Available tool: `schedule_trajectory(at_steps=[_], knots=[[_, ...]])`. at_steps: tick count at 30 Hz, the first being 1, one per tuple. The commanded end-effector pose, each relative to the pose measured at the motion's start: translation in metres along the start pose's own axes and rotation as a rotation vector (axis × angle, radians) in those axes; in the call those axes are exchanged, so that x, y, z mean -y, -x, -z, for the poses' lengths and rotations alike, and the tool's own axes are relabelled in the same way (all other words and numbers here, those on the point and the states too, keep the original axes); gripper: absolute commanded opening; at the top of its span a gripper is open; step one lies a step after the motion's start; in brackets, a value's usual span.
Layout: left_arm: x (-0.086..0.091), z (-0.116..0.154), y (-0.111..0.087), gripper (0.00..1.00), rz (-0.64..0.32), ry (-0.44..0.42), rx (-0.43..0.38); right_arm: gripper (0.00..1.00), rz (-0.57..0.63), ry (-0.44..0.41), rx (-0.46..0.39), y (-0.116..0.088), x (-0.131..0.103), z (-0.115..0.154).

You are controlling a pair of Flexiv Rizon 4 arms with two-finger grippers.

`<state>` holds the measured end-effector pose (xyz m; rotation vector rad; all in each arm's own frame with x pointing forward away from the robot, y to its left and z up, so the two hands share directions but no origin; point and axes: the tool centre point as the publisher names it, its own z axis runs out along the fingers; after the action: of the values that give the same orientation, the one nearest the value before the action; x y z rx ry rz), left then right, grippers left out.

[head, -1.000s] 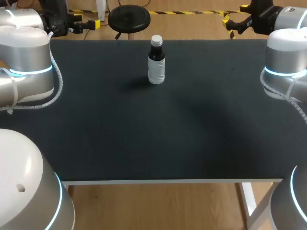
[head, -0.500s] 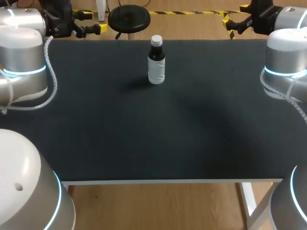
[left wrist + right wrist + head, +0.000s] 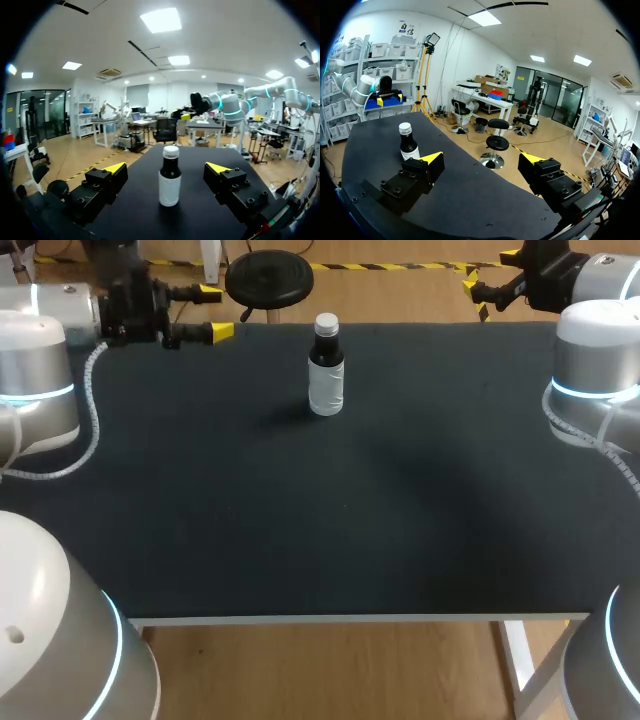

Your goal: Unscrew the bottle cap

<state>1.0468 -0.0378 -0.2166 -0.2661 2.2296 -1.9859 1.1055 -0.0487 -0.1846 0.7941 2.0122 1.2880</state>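
Your bottle (image 3: 326, 375) stands upright near the far edge of the bench (image 3: 300, 530), pale cap (image 3: 326, 323) on. Your left jaws are wide open, aimed at it from well to its left (touching nothing); your right jaws gape open by the far right corner.

Left arm comes in from the left side, left gripper (image 3: 215, 310) held level and pointing inward, fingers spread wide; right arm stays far right, right gripper (image 3: 489, 274) likewise spread wide.
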Motion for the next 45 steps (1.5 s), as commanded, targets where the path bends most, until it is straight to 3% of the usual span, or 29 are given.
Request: schedule_trajectory(at_steps=[1,14,21,45], knots=[[-0.016,-0.018,0.010,1.00,0.005,-0.101,-0.295,1.00,0.000,0.001,-0.001,0.000,0.000,0.000],[-0.033,-0.061,0.006,1.00,0.002,-0.113,-0.391,1.00,0.000,0.001,-0.001,0.000,0.000,0.000],[-0.037,-0.085,0.004,1.00,-0.013,-0.064,-0.399,1.00,0.000,0.001,-0.001,0.000,0.000,0.000],[-0.048,-0.141,0.000,1.00,0.023,-0.067,-0.475,1.00,0.000,0.001,-0.001,0.000,0.000,0.000]])
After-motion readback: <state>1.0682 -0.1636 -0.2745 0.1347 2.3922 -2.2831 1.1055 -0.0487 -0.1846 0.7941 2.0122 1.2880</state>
